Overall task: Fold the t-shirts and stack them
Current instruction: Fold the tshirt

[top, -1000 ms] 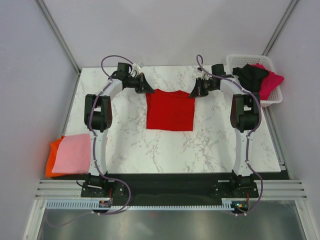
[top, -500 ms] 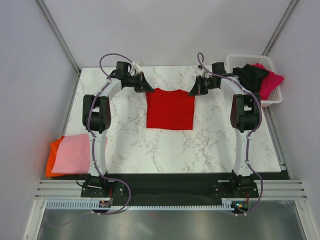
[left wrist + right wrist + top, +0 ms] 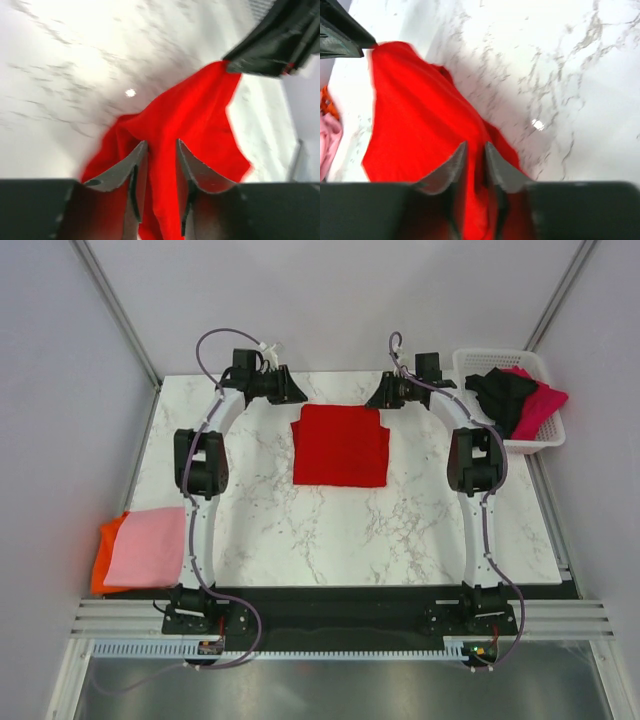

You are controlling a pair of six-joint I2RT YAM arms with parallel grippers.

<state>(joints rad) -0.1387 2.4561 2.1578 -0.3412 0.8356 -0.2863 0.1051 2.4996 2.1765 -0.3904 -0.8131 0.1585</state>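
Note:
A bright red t-shirt [image 3: 340,445] lies folded into a flat rectangle on the marble table [image 3: 260,520], toward the back middle. My left gripper [image 3: 296,393] hovers just beyond its far left corner. My right gripper [image 3: 372,400] hovers just beyond its far right corner. In the left wrist view the left gripper [image 3: 161,142] has its jaws parted over the red t-shirt [image 3: 200,115], gripping nothing. The right gripper [image 3: 475,145] likewise shows a narrow gap above the red cloth [image 3: 415,110]. A pink t-shirt [image 3: 145,545] rests on an orange one [image 3: 103,550] at the table's left edge.
A white lattice basket [image 3: 470,358] stands at the back right corner, holding a black t-shirt [image 3: 505,390] and a magenta one [image 3: 545,400]. Grey walls enclose the table on three sides. Both arm bases sit on the black rail at the near edge.
Both grippers have opened and let go of the red t-shirt's far corners, then drawn back toward the far edge. The shirt now lies flat, slightly farther back.

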